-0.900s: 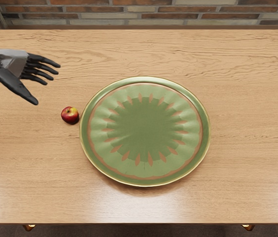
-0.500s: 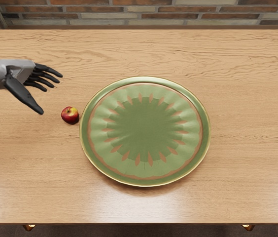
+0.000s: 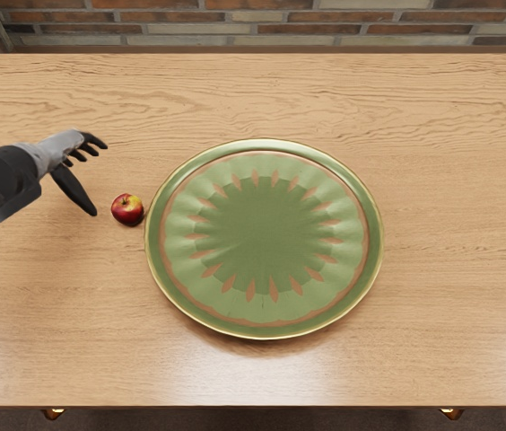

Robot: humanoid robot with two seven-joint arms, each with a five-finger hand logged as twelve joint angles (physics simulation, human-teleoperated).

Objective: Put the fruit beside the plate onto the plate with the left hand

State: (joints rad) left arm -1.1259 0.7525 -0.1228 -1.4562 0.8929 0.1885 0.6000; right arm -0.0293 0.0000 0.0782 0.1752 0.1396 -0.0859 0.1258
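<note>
A small red apple (image 3: 127, 208) lies on the wooden table just left of a large green plate (image 3: 181, 189) with a gold rim and orange petal pattern. The apple nearly touches the plate's left rim. My left hand (image 3: 81, 168) reaches in from the left edge, low over the table, a short way up and left of the apple. Its black fingers are spread, the thumb pointing down toward the apple, and it holds nothing. The right arm does not show.
The wooden table (image 3: 432, 117) stretches wide to the right of and behind the plate. A brick wall (image 3: 253, 22) runs along its far edge. The front edge lies near the bottom of the view.
My left hand has dropped lower and moved right toward the apple, and more of the dark forearm now shows. The apple and plate have not moved.
</note>
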